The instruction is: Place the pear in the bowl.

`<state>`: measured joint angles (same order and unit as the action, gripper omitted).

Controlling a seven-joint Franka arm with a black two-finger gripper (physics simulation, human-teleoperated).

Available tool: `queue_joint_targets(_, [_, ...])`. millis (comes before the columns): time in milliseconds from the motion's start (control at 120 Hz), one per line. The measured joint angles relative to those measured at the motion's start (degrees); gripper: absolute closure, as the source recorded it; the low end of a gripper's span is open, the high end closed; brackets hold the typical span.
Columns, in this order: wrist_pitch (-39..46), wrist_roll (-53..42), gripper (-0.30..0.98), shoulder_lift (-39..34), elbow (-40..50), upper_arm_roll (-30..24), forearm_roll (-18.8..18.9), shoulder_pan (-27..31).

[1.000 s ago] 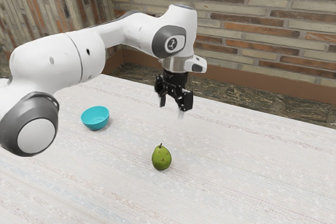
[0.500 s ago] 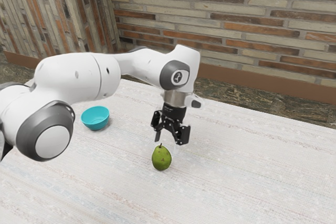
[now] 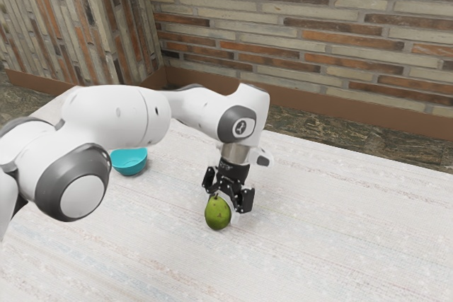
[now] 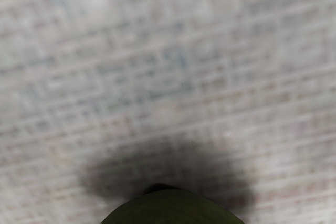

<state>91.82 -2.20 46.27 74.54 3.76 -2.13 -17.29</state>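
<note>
My gripper (image 3: pixel 224 206) is low over the table, its fingers standing open on either side of the green pear (image 3: pixel 218 214). The pear is upright on the table and partly hides the fingertips; contact with them cannot be made out. In the wrist view, the rounded top of the pear (image 4: pixel 173 211) is just under the hand, with a dark shadow beside it. The turquoise bowl (image 3: pixel 129 163) rests on the table toward the exterior view's left, apart from the pear, its far rim partly behind the arm.
The whitish, faintly striped table (image 3: pixel 340 224) extends around the pear and bowl. The arm's link passes above the table close to the bowl in the exterior view. Behind the table's far edge stands a brick wall (image 3: pixel 318 47).
My gripper has come down from high above the table to the pear, its fingers staying open. Pear and bowl have kept their places, and the arm now overlaps the bowl's edge in the exterior view.
</note>
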Motion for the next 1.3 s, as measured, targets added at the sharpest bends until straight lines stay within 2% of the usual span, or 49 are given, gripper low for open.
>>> queue_joint_targets(333, [-2.42, 1.27, 0.11, 0.01, 0.1, -0.07, -0.15, -0.04])
queue_joint_targets(842, [-5.86, 3.28, 0.44, -0.6, 0.08, 0.35, 0.29, 0.16])
queue_joint_targets(1042, [-8.11, 3.75, 0.36, -2.53, -0.05, 0.77, 1.55, 1.56])
queue_joint_targets(1300, [-11.13, 3.63, 0.31, -6.14, -0.7, 0.45, 7.44, 7.5])
